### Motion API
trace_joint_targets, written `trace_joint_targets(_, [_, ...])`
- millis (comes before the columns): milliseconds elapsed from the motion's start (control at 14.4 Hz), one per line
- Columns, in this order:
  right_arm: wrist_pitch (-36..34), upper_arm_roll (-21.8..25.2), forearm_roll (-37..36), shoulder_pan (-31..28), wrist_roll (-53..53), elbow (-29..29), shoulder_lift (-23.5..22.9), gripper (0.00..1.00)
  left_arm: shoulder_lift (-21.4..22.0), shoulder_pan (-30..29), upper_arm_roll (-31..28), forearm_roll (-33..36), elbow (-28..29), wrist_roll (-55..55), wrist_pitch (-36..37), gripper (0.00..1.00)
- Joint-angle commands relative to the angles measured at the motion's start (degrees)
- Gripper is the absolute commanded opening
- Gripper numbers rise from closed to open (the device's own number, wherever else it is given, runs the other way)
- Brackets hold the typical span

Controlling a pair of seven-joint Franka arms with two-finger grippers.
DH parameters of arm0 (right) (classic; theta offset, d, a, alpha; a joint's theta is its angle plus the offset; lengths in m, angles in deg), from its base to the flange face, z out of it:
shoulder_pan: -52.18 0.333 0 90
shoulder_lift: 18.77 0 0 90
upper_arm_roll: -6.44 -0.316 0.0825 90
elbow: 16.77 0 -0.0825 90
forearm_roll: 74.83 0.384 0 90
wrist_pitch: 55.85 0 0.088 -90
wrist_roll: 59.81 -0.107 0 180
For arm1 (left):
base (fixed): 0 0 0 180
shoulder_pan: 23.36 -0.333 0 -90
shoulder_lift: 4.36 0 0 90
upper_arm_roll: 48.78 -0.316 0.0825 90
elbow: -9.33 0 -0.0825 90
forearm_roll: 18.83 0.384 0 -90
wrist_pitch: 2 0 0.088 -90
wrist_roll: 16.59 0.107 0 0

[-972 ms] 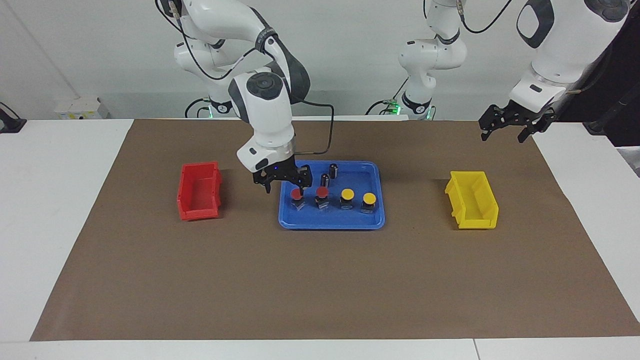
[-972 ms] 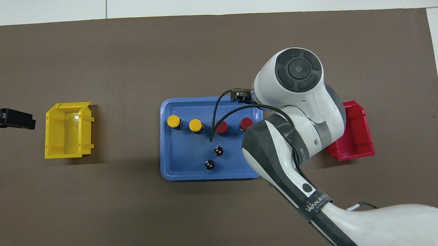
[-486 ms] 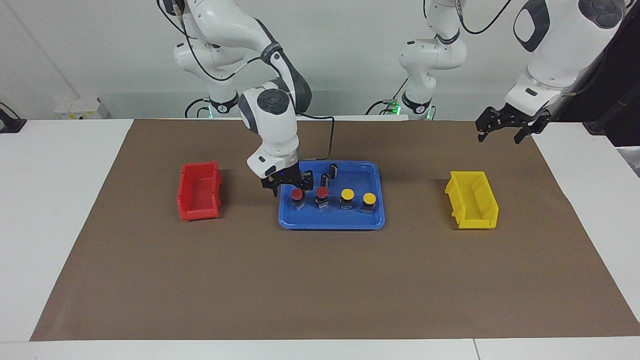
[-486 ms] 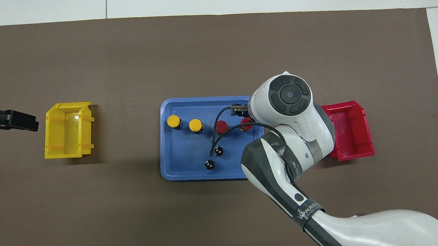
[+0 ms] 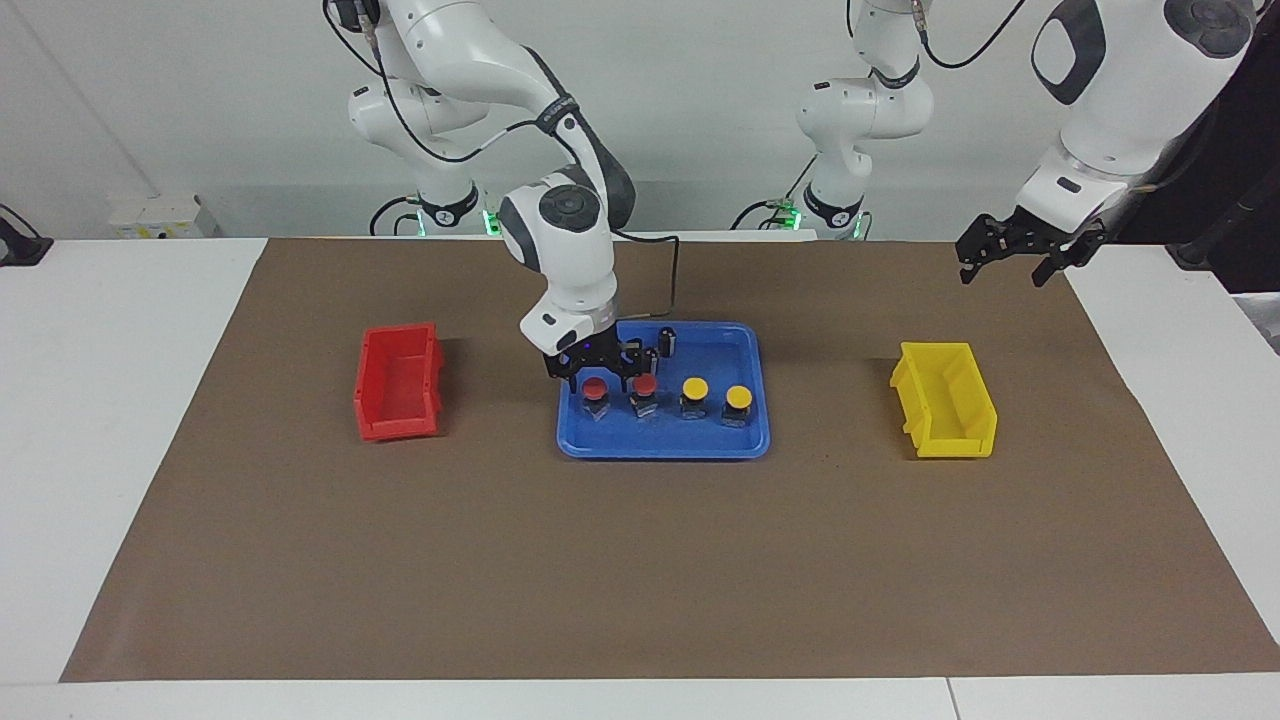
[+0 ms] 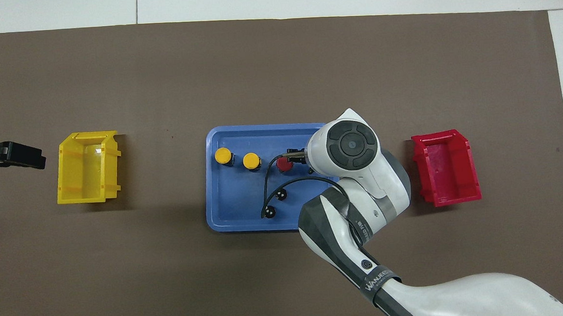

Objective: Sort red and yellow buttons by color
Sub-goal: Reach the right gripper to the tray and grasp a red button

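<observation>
Red and yellow buttons (image 5: 660, 397) sit lined up in the blue tray (image 5: 745, 440) mid-tabletop. Right gripper (image 5: 597, 379) straddles the end red button (image 5: 595, 391), jaws spread. Left gripper (image 5: 1020, 250) waits by the yellow bin (image 5: 945, 400), jaws spread.

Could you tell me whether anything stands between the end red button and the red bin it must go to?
Nothing visible does: past the blue tray's rim, only bare mat separates the red button from the red bin.

You have: two red buttons (image 5: 594, 387), two yellow buttons (image 5: 695, 387), two dark cylinders (image 5: 666, 341), one tray (image 5: 660, 445), two bins (image 5: 398, 382).
</observation>
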Motion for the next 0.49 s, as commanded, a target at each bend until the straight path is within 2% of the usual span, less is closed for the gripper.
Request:
trace_joint_targets(0, [0.9, -0.1, 0.0, -0.4, -0.4, 1.1, 0.6, 0.73, 2.2, -0.8, 0.5, 0.7, 2.8, -0.6, -1.3, 1.00])
trace_joint_targets(208, [1.3, -0.2, 0.0, -0.6, -0.2, 1.9, 0.9, 0.62, 2.5, -0.7, 0.6, 0.7, 3.6, -0.6, -1.8, 1.00])
trace_joint_targets(417, [0.4, -0.1, 0.0, -0.6, -0.1, 1.8, 0.9, 0.41, 2.7, -0.1, 0.6, 0.7, 4.0, -0.6, -2.9, 1.00])
